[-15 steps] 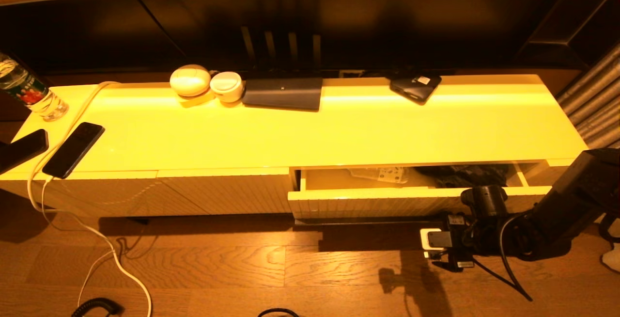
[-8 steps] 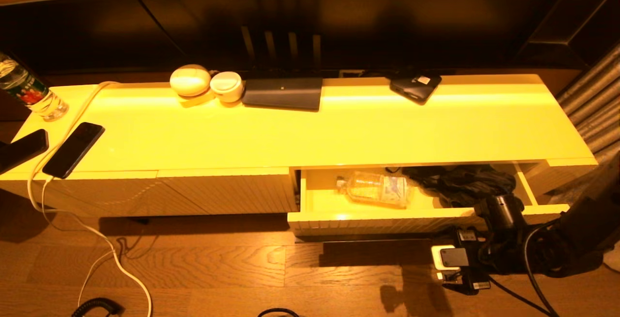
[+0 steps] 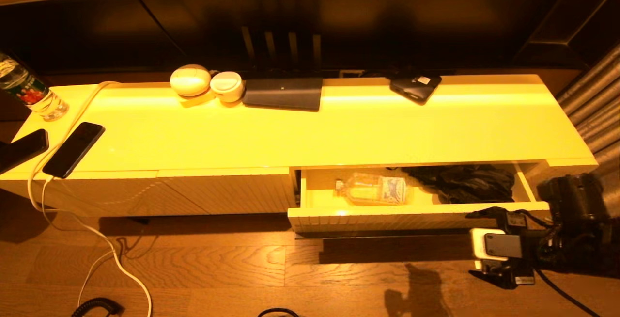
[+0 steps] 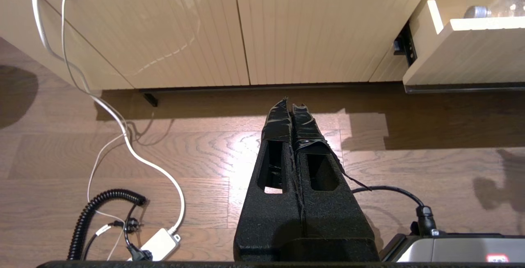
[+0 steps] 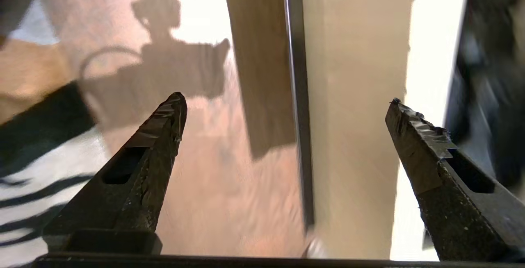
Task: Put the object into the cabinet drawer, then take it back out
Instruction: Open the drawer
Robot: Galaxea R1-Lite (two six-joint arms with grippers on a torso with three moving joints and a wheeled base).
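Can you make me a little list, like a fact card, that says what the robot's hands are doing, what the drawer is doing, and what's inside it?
drawer: the cabinet drawer is pulled partly open
inside drawer: a clear plastic bottle lying on its side, next to a dark crumpled bundle
right hand: right hand open wide, holding nothing, by the drawer's front at its right end
left hand: left hand shut, empty, hanging over the wooden floor in front of the closed cabinet panels
on cabinet top: two phones at the left end, one on a white cable
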